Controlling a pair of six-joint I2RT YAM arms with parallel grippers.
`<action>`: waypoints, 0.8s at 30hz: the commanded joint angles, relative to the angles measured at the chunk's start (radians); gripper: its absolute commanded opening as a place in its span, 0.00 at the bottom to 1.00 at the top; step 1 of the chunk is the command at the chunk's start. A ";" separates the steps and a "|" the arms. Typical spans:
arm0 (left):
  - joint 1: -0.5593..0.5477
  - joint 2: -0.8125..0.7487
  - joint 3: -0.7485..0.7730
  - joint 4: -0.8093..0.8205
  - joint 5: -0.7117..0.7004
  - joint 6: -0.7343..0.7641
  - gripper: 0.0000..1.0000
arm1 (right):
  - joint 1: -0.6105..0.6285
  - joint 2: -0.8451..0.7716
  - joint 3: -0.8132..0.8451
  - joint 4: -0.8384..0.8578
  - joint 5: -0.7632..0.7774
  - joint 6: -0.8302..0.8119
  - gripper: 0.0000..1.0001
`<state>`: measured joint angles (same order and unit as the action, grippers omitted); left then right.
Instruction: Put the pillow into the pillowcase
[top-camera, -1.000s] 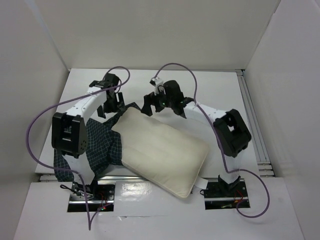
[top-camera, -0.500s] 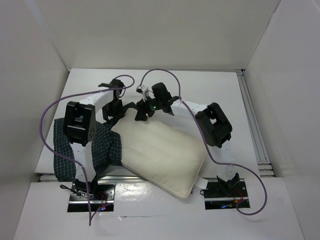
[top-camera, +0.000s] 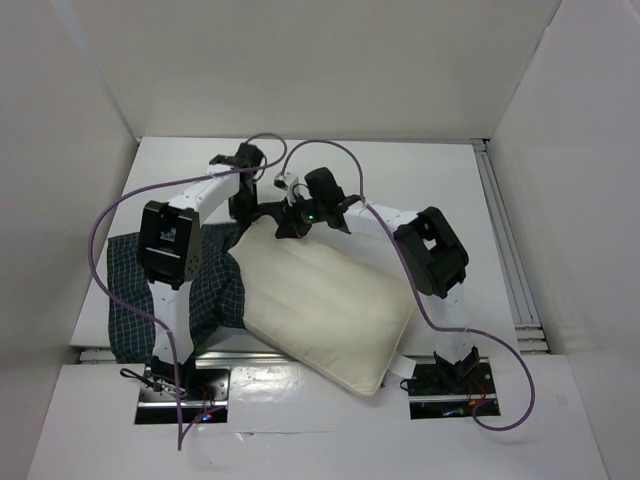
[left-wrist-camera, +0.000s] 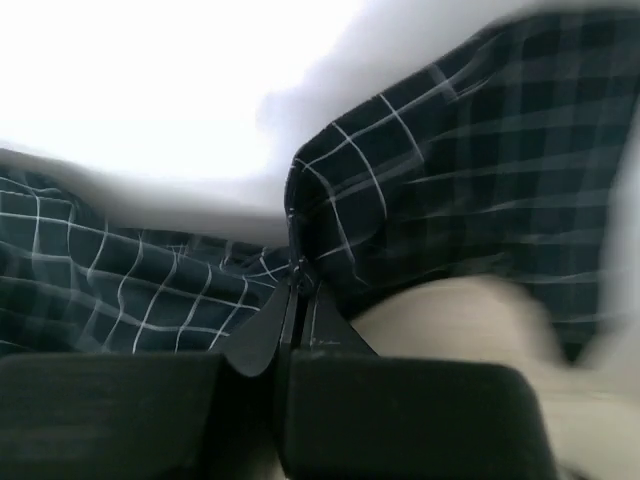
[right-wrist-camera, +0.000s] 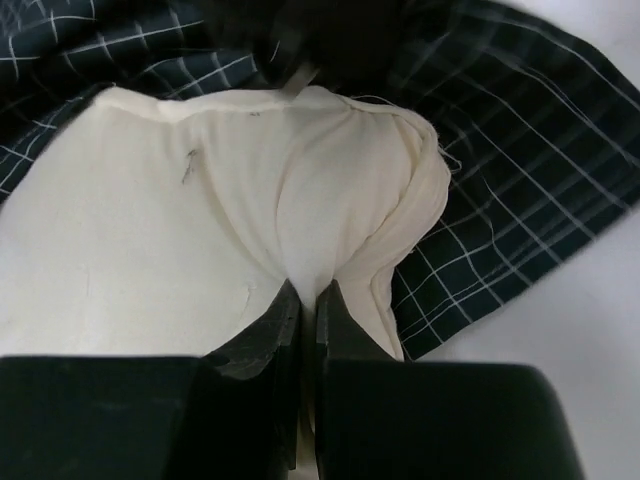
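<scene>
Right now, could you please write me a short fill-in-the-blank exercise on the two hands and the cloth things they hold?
1. The left hand pinches the dark green, white-checked cloth pillowcase, its jaws ____.
2. The right hand pinches the plump fabric pillow, whose colour is ____.
3. Most of the pillow lies ____ the pillowcase.
Missing words: shut; cream; outside.

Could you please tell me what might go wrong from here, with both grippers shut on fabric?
The right gripper pinches only a thin fold at a corner of the pillow, so the fabric may slip free under a push. The left gripper holds just one edge of the pillowcase, so its mouth may sag shut before the pillow enters.
</scene>
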<state>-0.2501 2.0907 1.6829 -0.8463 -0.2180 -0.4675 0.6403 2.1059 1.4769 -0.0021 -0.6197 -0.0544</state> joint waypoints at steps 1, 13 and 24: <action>-0.026 0.015 0.273 0.044 0.039 0.047 0.00 | -0.031 -0.069 0.002 0.022 0.162 -0.032 0.00; -0.015 0.105 0.482 0.022 0.126 0.110 0.00 | -0.099 -0.060 0.032 0.042 0.141 -0.053 0.00; -0.153 0.158 0.692 0.108 0.262 0.135 0.00 | -0.080 -0.092 0.008 0.215 -0.012 -0.018 0.00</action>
<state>-0.3836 2.2539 2.3051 -0.8486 -0.0757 -0.3283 0.5392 2.0766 1.4803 0.1066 -0.5465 -0.0669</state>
